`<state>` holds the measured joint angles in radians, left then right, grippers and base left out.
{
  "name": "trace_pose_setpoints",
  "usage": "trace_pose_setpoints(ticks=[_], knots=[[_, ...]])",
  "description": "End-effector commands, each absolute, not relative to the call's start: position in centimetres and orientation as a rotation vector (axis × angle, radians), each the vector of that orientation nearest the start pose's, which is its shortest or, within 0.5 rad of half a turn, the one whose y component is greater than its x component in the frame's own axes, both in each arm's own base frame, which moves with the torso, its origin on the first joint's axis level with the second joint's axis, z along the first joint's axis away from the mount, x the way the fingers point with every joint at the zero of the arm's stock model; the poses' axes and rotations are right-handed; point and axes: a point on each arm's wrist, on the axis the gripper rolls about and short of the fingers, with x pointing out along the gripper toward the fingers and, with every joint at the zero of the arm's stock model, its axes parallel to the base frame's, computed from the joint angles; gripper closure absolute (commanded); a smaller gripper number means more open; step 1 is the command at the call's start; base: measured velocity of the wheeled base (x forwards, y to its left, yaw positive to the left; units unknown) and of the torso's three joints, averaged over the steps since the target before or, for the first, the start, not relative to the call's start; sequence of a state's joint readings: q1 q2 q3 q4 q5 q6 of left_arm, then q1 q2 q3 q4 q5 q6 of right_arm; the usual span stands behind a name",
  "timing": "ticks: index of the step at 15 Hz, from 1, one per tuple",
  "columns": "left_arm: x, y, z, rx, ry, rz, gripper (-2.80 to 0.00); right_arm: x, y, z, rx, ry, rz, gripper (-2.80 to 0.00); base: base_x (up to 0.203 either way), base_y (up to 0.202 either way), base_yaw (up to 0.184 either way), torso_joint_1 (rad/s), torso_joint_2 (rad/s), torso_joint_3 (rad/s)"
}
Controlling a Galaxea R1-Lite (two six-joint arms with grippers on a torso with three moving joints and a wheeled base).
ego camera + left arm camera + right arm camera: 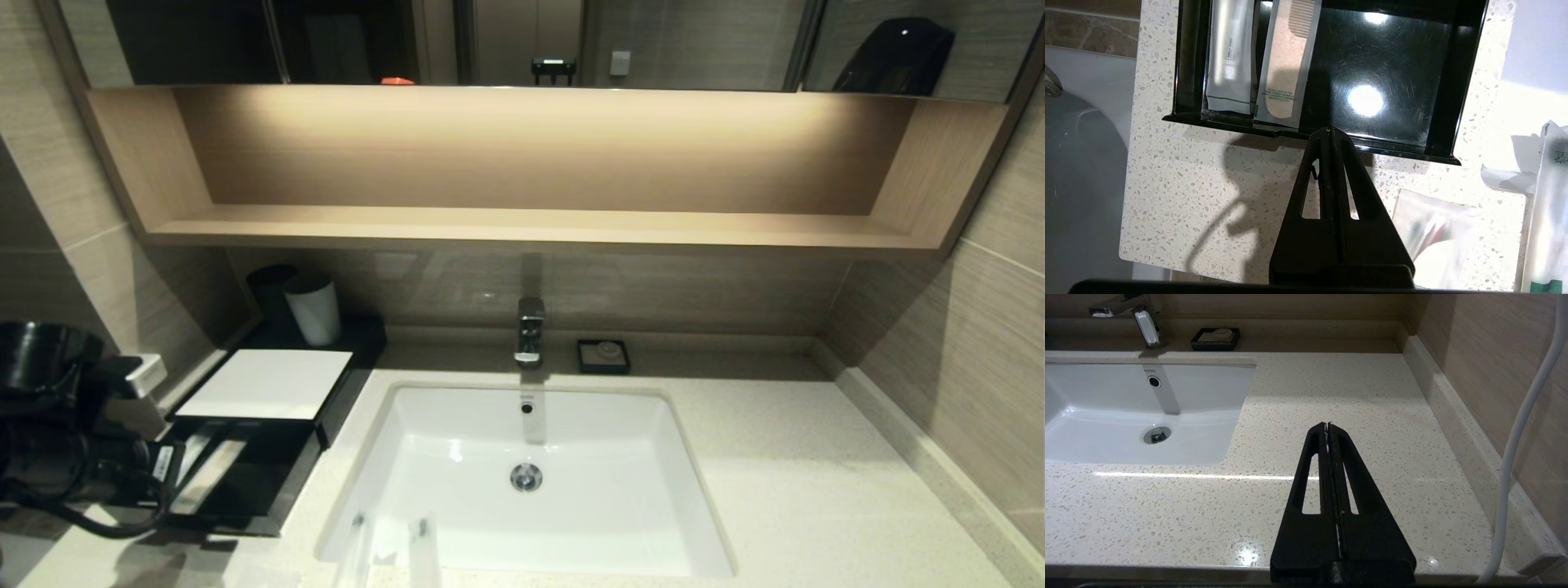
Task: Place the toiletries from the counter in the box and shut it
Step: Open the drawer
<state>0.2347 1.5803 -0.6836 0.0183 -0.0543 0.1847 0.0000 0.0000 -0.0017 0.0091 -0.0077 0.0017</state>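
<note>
The black box (pixel 269 384) with its white top panel stands at the counter's (pixel 816 490) left end, its front drawer (pixel 1392 61) pulled out. In the drawer lie two long packets side by side, a pale tube packet (pixel 1229 61) and a comb packet (pixel 1286 69). My left gripper (pixel 1329 130) is shut and empty, its tip at the drawer's front edge. A square packet with a white round item (pixel 1437 241) and another packet (pixel 1547 212) lie on the counter beside it. Two long clear packets (pixel 357 551) (pixel 424 551) lie by the basin's front left corner. My right gripper (pixel 1328 424) hangs shut over bare counter.
The white basin (pixel 571 457) and faucet (pixel 530 331) sit mid-counter. A small black dish (pixel 603 357) stands behind the basin, and a white cup (pixel 313 309) and a black cup stand behind the box. A wooden shelf (pixel 522 220) runs overhead. A white cable (pixel 1515 457) hangs at the right wall.
</note>
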Motion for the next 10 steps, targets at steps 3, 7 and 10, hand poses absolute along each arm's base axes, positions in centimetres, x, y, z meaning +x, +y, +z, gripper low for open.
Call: trace_pose_setpoints(ticks=[3,7,10], knots=[[21.3,5.0,14.6,0.04,0.85,0.09,0.0,-2.3,0.0,7.5,0.002,0.006,-0.008,0.0,0.0,0.0,0.0,0.0,0.0,0.0],[19.3,4.1,16.0,0.006,0.874,0.032,0.0,-2.3,0.0,7.5,0.002,0.006,-0.008,0.0,0.0,0.0,0.0,0.0,0.0,0.0],[17.5,3.2,17.4,-0.097,0.931,-0.078,0.0,-2.3,0.0,7.5,0.002,0.006,-0.008,0.0,0.0,0.0,0.0,0.0,0.0,0.0]])
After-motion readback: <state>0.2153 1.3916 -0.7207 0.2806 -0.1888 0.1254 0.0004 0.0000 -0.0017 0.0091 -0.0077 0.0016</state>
